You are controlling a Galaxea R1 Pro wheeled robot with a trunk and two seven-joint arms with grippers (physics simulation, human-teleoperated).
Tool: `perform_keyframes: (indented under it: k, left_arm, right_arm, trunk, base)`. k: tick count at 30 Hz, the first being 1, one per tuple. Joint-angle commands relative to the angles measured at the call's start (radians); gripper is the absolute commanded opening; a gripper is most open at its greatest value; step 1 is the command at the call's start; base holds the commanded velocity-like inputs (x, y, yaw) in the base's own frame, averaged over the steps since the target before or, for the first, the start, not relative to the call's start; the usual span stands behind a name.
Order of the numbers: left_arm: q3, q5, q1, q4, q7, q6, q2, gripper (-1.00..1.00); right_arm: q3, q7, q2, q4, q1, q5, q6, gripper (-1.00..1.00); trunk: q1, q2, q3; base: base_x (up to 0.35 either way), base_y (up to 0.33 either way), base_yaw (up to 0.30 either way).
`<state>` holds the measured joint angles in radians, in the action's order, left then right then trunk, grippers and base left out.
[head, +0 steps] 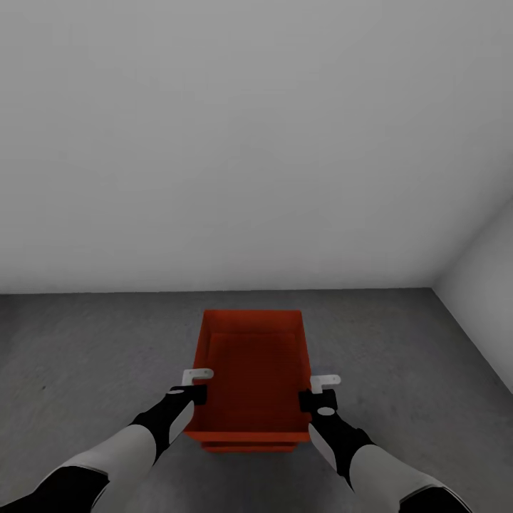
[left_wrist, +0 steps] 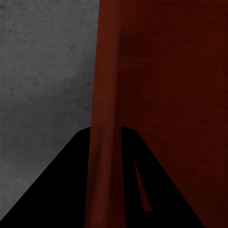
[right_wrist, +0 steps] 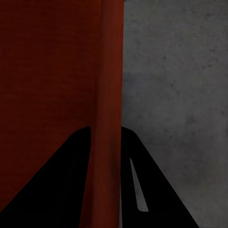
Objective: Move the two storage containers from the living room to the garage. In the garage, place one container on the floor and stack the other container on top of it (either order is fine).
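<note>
1. Your left gripper (head: 199,383) is at the left long wall of the red bin (head: 251,370). In the left wrist view that wall (left_wrist: 102,118) runs right between the two dark fingers, one inside the bin and one outside, so the gripper is pinching the wall.
2. The red bin sits in the middle, between your two grippers. It is open on top and nothing can be seen in it. A second red edge (head: 249,447) peeks out under its near end. That may be the other bin below it, but you cannot be sure from here.
3. Your right gripper (head: 318,390) is at the right long wall of the bin. In the right wrist view the wall (right_wrist: 111,118) also runs between the fingers, so it is pinched too.
4. You hold both sides so the bin stays level and does not tip.
5. The grey floor (head: 85,342) lies all around the bin, and pale grey walls (head: 249,142) stand behind it. This looks like the garage.
</note>
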<state>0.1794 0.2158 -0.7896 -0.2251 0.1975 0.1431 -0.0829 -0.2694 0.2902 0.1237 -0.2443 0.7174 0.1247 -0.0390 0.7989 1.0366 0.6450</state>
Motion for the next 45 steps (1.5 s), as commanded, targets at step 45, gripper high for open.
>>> perform_keyframes:
  k: [45]
  left_arm:
    - [-0.02,0.029,0.0,-0.007,0.09,-0.083,0.021,-1.0]
  right_arm:
    - [0.026,0.07,-0.001,0.004,0.0,0.021,-0.006,-1.0]
  trunk:
    - [0.05,0.092,0.042]
  base:
    - [0.0,0.0,0.0]
